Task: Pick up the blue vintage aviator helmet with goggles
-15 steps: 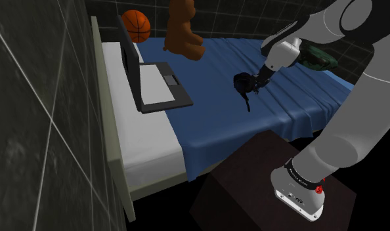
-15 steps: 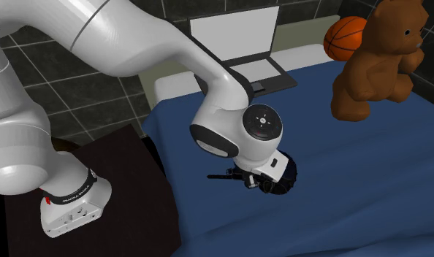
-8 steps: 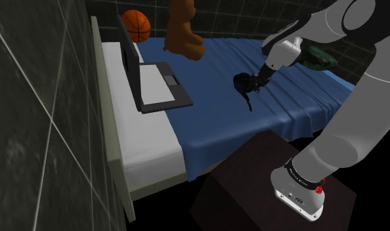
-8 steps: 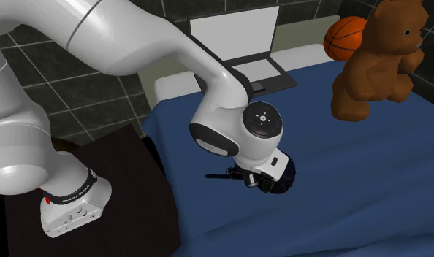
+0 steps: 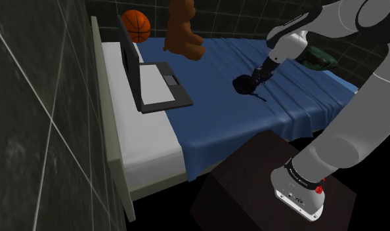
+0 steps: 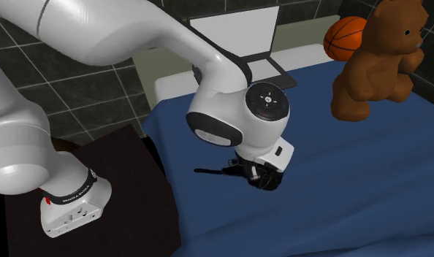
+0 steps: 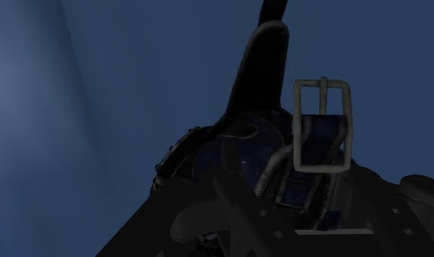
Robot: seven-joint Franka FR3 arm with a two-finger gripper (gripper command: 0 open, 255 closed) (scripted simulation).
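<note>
The helmet (image 5: 240,84) is dark blue and black, with a metal buckle (image 7: 321,124) on its strap. It is just over the blue sheet (image 5: 213,115) in the middle of the bed. My black gripper (image 5: 252,79) comes down on it from the shoulder view's right and is shut on the helmet's edge. In the second exterior view the helmet (image 6: 266,179) hangs under the white wrist, with a thin strap (image 6: 210,171) trailing to the left. In the wrist view the helmet (image 7: 245,150) sits right in front of the hand, with the sheet behind it.
An open laptop (image 5: 154,84) lies on the white part of the bed. A brown teddy bear (image 5: 182,29) and an orange basketball (image 5: 136,25) are at the far end. A dark green object (image 5: 318,58) lies behind the arm. The dark stand (image 5: 266,187) is close by the bed.
The wrist has risen and tilted. The helmet has shifted with the gripper, a little toward the second exterior view's left, and its strap has swung out sideways.
</note>
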